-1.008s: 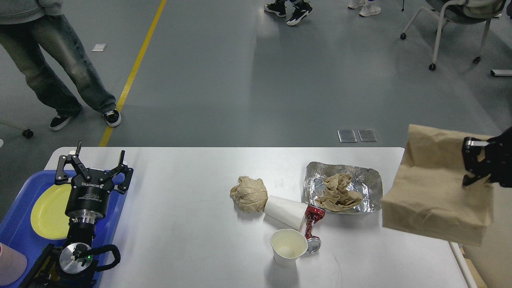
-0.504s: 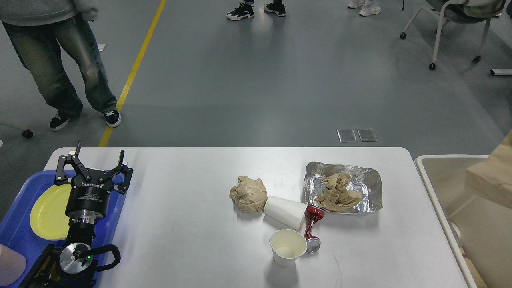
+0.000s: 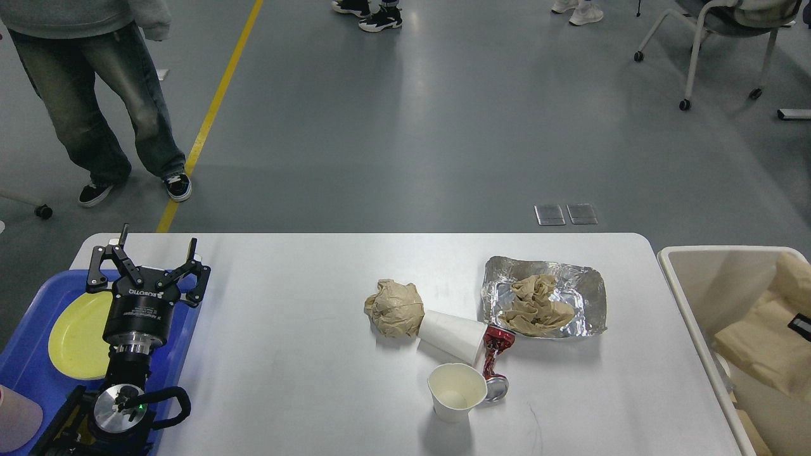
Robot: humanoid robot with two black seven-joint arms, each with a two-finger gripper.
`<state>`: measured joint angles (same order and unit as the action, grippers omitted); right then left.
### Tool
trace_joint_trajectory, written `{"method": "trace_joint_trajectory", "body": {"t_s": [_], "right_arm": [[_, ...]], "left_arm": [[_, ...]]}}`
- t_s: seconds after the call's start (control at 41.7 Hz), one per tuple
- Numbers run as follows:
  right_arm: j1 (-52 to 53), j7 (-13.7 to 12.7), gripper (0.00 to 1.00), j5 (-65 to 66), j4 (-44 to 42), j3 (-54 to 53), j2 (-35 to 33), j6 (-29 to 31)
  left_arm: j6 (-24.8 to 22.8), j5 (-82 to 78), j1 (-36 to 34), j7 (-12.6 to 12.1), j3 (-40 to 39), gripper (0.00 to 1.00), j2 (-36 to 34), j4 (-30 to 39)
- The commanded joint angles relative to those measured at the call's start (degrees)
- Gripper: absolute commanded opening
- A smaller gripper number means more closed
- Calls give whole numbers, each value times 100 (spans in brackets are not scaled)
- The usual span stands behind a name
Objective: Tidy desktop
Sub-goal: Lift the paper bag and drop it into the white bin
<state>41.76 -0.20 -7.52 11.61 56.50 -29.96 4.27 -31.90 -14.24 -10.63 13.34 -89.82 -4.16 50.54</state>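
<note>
The white desktop (image 3: pixel 285 354) holds a crumpled brown paper ball (image 3: pixel 394 308), a white paper cup on its side (image 3: pixel 451 335), an upright paper cup (image 3: pixel 456 391), a crushed red can (image 3: pixel 495 361) and a foil tray (image 3: pixel 589 285) with crumpled brown paper (image 3: pixel 535 305) in it. My left gripper (image 3: pixel 151 254) is open and empty at the table's left end, over the edge of a blue tray (image 3: pixel 31 361). My right gripper is lowering a brown paper bag (image 3: pixel 770 342) into the beige bin (image 3: pixel 681 278) at the right. A small black part (image 3: pixel 799 323) shows on the bag at the right edge; it is part of my right gripper.
A yellow plate (image 3: pixel 76 332) lies in the blue tray, and a pink cup (image 3: pixel 16 418) stands at the bottom left corner. A person in jeans (image 3: pixel 95 107) stands beyond the table's left end. A wheeled chair (image 3: pixel 709 38) is at the far right.
The brown paper bag, held up over the table's right end a second ago, moved right and down into the beige bin. The right gripper left most of the view. The left arm stayed still.
</note>
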Motion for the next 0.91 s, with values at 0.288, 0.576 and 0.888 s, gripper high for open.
{"method": "trace_joint_trajectory", "body": {"t_s": [0.288,0.576,0.888], "right_arm": [[-1170,-305,0,-92,-476,-227,790,-919],[-1240,-305,0,-109,-449,-324,807,-928],[-1249,-288,69,-109,-388,-324,851,-1524]], "left_arm": [[0,1,0,-7,0,96,3,-1],[0,1,0,-7,0,96,3,-1],[0,1,0,-7,0,96,3,-1]]}}
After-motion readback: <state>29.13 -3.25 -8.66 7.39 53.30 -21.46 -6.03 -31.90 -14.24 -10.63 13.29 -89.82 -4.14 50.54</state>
